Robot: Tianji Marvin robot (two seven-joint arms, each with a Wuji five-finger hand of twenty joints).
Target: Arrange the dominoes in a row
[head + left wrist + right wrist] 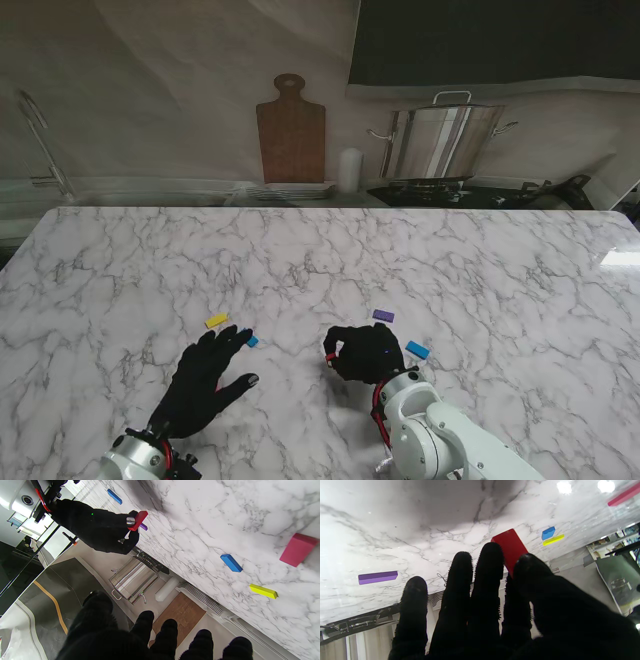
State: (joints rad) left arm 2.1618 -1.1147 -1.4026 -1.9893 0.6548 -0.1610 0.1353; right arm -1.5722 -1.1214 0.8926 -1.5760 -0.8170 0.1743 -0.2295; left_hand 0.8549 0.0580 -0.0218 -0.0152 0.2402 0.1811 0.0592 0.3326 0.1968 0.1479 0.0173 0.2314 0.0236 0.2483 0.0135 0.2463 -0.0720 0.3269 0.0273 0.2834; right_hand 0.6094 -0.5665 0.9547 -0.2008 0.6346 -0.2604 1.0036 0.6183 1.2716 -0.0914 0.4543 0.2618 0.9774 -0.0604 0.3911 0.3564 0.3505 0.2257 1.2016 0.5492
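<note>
Holding a red domino (138, 520), right hand (362, 352) sits between purple domino (383, 315) and blue domino (417, 350)

No readable text, labels, brands or numbers in any view. Dominoes look like plain colored blocks with no pips or marks visible: red domino (510, 547), purple domino (377, 577), yellow domino (263, 591). Steel pot (442, 140) and cutting board (291, 132) behind the table show no legible print either
</note>
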